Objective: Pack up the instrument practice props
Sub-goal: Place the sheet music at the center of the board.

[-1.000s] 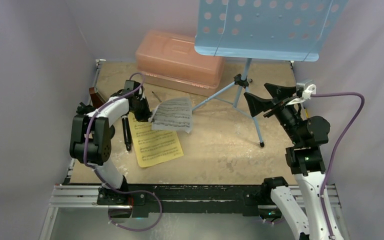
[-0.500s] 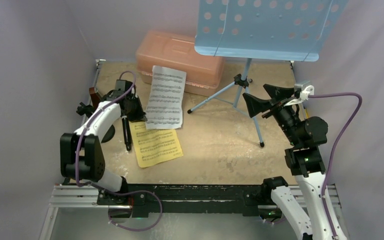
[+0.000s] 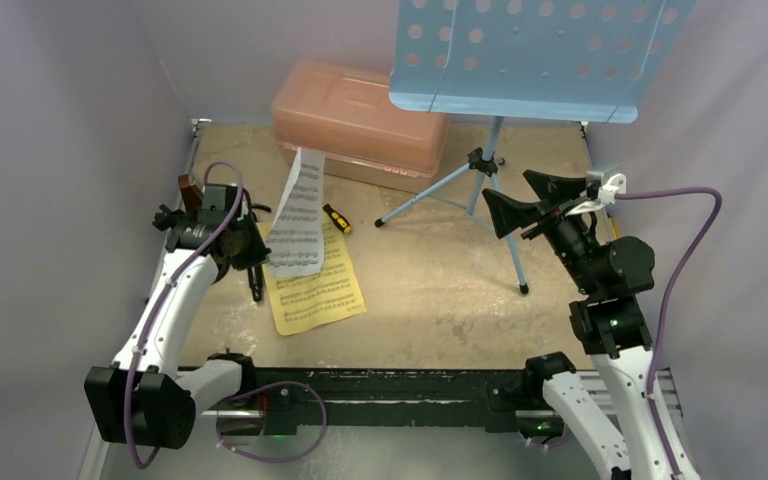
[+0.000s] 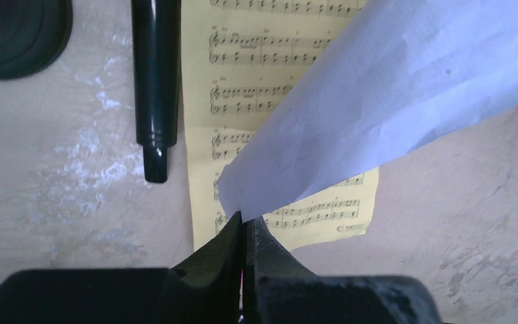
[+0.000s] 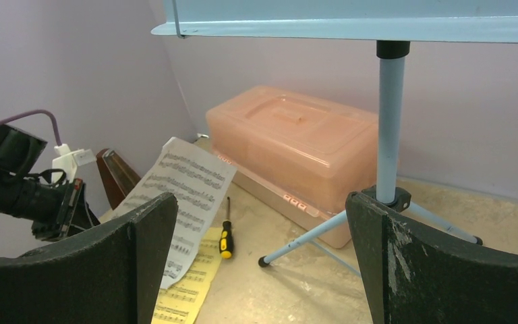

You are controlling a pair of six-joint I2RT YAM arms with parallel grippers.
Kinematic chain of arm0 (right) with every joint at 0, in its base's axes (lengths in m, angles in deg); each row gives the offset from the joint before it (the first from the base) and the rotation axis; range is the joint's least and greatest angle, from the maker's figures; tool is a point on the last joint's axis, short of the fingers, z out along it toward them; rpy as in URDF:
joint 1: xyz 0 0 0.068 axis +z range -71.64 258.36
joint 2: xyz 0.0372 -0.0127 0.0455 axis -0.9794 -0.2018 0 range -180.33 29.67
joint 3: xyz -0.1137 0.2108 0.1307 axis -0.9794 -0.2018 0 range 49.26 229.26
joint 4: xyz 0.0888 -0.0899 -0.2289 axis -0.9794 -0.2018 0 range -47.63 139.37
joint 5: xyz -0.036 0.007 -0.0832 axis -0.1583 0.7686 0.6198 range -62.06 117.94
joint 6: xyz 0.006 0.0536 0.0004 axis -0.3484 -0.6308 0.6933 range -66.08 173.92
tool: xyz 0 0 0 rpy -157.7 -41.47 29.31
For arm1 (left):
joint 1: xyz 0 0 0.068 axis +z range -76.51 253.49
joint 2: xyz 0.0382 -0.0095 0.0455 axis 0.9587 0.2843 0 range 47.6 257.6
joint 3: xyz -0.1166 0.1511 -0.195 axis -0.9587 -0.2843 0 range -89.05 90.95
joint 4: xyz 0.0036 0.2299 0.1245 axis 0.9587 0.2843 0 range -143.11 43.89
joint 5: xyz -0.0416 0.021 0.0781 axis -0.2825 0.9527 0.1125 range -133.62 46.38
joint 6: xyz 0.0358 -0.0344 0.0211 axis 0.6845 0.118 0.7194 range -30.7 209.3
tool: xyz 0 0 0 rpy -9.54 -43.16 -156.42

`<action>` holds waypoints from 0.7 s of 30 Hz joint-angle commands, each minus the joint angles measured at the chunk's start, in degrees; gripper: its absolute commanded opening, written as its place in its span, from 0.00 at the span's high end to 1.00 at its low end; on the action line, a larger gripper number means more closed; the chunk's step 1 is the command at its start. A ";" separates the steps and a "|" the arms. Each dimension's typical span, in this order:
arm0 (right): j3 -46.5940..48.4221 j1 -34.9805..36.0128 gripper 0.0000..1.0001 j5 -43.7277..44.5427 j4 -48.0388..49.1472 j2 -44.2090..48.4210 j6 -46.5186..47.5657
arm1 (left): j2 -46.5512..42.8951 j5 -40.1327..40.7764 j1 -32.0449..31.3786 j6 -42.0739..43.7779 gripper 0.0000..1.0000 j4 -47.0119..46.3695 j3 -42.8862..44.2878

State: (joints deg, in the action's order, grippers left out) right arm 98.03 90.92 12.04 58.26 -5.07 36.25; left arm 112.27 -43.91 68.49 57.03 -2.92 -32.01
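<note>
My left gripper (image 3: 250,262) is shut on the lower corner of the white sheet-music page (image 3: 296,218), which hangs lifted above the table; the pinch shows in the left wrist view (image 4: 244,223). The yellow page (image 3: 312,285) lies flat under it. The black pipe (image 3: 254,278) lies left of the yellow page, its round base (image 4: 15,34) beside it. The brown metronome (image 3: 191,192) stands at the far left edge. The light-blue music stand (image 3: 535,55) stands at the back right on its tripod (image 3: 488,190). My right gripper (image 3: 522,200) is open and empty, raised beside the tripod.
A large translucent pink case (image 3: 360,122) sits at the back, closed. A small screwdriver with a yellow-and-black handle (image 3: 336,217) lies between the pages and the case. The tripod legs spread across the back middle of the table (image 3: 440,300).
My left arm has pulled back toward the near left with the white page, which now hangs narrower and more on edge. A screwdriver that it covered now shows. The right arm has barely moved.
</note>
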 commanded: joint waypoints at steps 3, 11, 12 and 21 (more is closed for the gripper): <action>0.57 1.30 0.02 1.56 0.66 0.55 0.97 | -4.97 -0.10 0.33 -4.83 1.00 7.61 -2.81; 0.45 2.33 0.02 2.68 0.41 1.03 1.22 | -7.97 -5.31 0.30 -5.85 1.00 11.00 -3.06; 0.37 2.38 0.02 2.82 0.36 1.14 1.21 | -8.03 -6.35 0.31 -5.51 1.00 11.54 -3.10; 0.19 2.74 0.02 3.17 0.78 0.87 0.98 | -10.09 -14.12 0.24 -2.54 1.00 14.19 -5.32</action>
State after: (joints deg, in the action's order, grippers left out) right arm 98.03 93.34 14.36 58.19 -4.33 36.71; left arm 103.28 -52.68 68.53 52.63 9.43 -35.86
